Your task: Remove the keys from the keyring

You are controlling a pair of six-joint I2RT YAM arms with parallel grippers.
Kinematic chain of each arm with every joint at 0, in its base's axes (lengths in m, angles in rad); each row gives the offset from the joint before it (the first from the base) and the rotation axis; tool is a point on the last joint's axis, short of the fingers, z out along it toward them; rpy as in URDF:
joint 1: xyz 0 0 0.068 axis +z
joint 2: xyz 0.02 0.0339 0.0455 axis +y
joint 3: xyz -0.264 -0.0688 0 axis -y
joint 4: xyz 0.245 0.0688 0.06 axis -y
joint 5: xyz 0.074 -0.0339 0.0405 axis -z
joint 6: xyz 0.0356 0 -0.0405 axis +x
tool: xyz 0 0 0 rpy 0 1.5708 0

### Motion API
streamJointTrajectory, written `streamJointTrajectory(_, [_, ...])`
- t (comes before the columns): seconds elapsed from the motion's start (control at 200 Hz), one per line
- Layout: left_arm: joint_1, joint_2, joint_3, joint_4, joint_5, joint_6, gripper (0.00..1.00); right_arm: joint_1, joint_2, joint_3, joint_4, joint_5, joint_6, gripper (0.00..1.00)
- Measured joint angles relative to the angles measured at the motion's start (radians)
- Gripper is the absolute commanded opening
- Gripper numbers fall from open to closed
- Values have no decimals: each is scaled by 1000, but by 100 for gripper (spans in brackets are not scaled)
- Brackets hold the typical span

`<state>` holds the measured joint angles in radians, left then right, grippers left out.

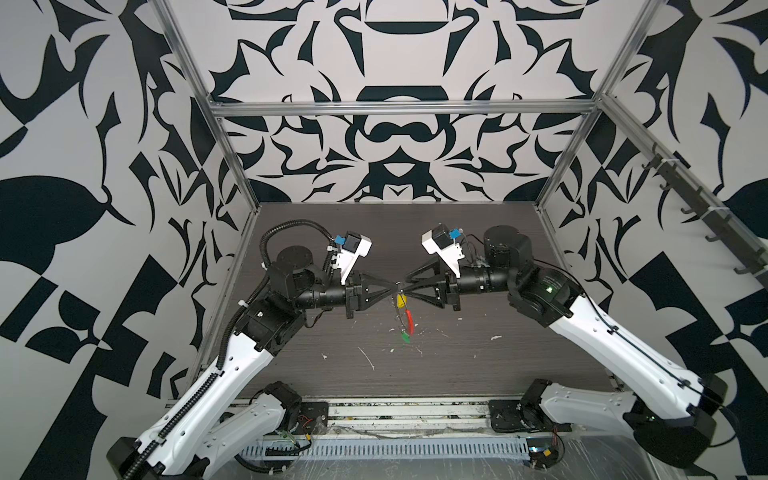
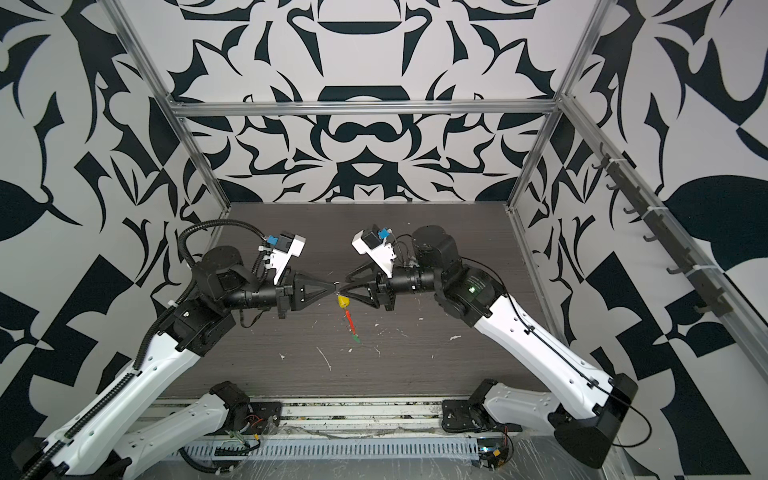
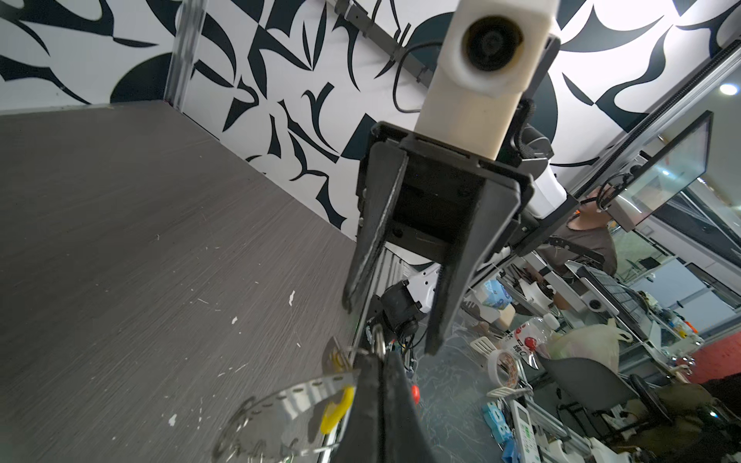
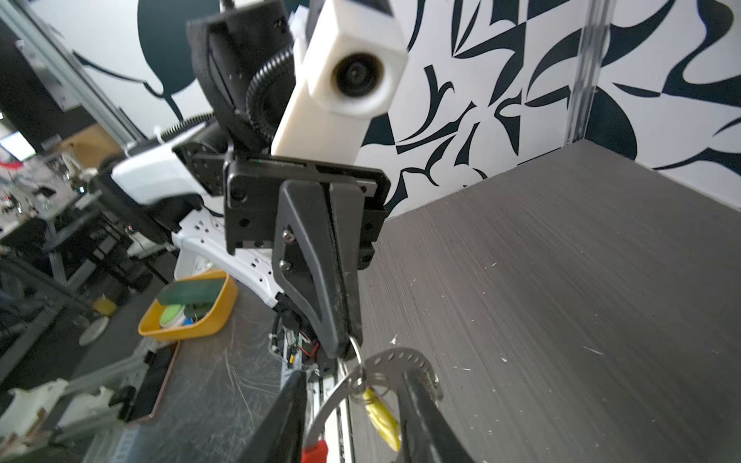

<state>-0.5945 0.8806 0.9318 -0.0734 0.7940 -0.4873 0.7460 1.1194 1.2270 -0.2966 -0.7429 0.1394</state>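
The left jaws pinch the hanging keyring (image 2: 350,321); the right jaws gape.

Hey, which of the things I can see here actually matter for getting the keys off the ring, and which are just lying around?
For the job: keyring, hanging from the shut left gripper; yellow key and green key on it; open right gripper alongside.
Just lying about: white flecks on the table; yellow tray off the table.
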Motion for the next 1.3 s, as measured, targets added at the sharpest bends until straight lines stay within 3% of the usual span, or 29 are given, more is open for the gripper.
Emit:
streamJointTrajectory(0.2, [0,-22,-67,158,-38,-48,0,0,-91,-130,131,88,37,50])
streamJointTrajectory(0.47, [0,-43,-88,288,-37,-82,0,0,-98,-209,221,145,68,50])
streamJointTrajectory(0.795, [0,-45,-90,329,-1,-89,0,2,-90,-224,319,44,106,50])
streamJointTrajectory(1.3, [0,-42,-106,343,6,-88,0,22,-51,-224,342,-36,126,8])
